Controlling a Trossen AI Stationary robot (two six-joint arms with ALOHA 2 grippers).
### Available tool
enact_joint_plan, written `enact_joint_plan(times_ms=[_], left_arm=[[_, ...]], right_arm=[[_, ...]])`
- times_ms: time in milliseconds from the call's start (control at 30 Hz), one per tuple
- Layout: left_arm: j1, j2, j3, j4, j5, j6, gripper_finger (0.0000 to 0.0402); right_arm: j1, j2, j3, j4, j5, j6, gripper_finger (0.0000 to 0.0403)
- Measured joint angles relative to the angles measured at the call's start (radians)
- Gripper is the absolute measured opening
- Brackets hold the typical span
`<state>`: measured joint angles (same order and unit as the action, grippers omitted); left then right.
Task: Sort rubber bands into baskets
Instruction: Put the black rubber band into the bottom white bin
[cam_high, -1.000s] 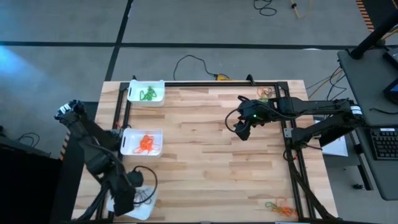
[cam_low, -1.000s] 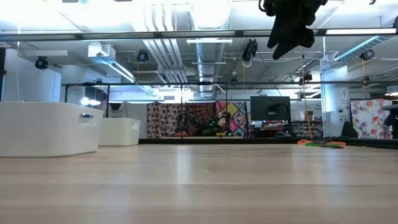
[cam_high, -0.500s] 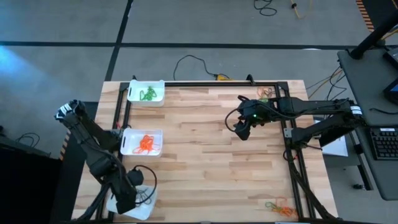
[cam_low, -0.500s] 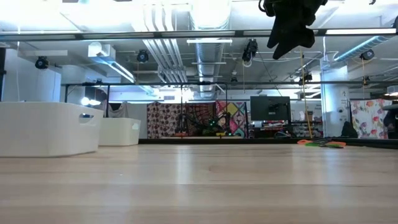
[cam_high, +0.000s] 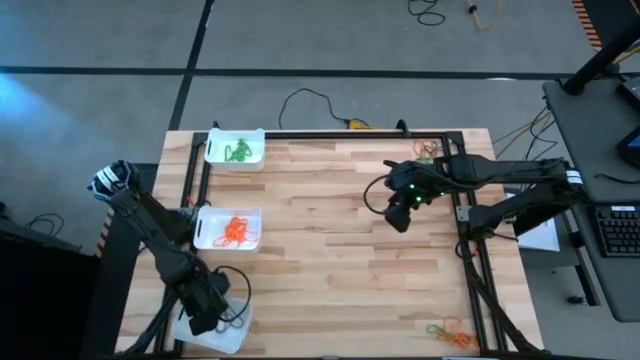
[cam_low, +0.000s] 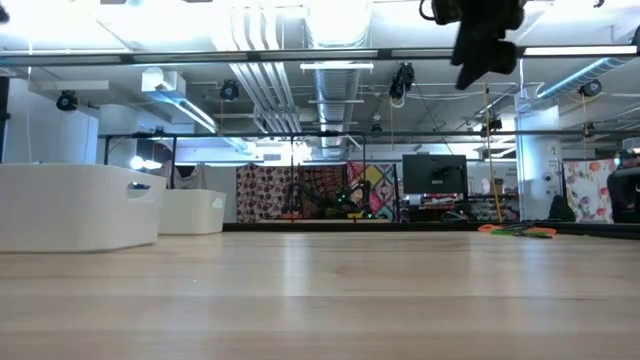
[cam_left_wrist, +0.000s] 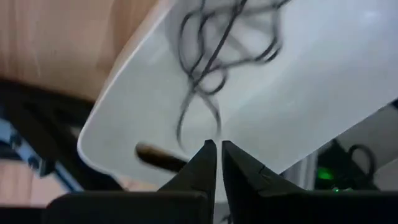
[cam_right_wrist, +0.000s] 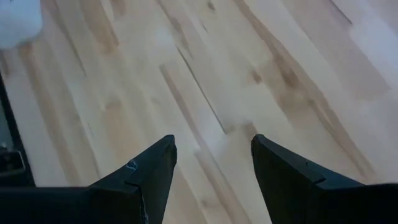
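Since the earlier frame, the right gripper (cam_high: 401, 216) had shifted a little toward the right edge of the wooden table (cam_high: 330, 250) and toward its near side, and the left arm had changed its pose above the nearest basket (cam_high: 212, 330). The right gripper hung above the bare wood, well apart from all three baskets, with its fingers (cam_right_wrist: 149, 171) standing wide apart and nothing between them. The left gripper (cam_left_wrist: 217, 149) was over the nearest basket at the table's near left corner, its fingertips pressed together and holding nothing that could be seen; just beyond them black rubber bands (cam_left_wrist: 211, 56) lay tangled on the white floor of this basket. The middle basket (cam_high: 205, 233), farther along the left side of the table, held orange rubber bands (cam_high: 234, 231), and the far basket (cam_high: 214, 152) at the far left corner held green rubber bands (cam_high: 238, 152). More loose bands (cam_high: 448, 331) in orange and green lay at the near right corner of the table, and another small heap (cam_high: 427, 150) lay near its far right corner.
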<state>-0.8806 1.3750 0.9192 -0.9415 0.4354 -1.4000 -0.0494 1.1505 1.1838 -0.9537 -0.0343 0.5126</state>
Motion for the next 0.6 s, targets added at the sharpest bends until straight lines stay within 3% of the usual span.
enact_joint_plan(times_ms=[233,367,433,600], left_arm=[[0.002,-0.001,-0.030,0.026,0.068,0.053,0.0081],[0.000,-0.034,0.039,-0.084,0.048,0.096,0.0121],[0.000,-0.058,0.096,-0.145,-0.077,0.123,0.0135],[0.031,-0.127,0.195,-0.165,-0.588,0.130,0.0150]], right_arm=[[-0.017,-0.001,0.033,-0.196,0.017,0.011,0.0203],[-0.068,-0.001,0.033,-0.321,0.146,0.024,0.0203],[-0.114,-0.001,0.032,-0.385,0.205,0.053,0.0203],[-0.317,-0.001,-0.013,-0.400,0.217,0.065,0.0203]])
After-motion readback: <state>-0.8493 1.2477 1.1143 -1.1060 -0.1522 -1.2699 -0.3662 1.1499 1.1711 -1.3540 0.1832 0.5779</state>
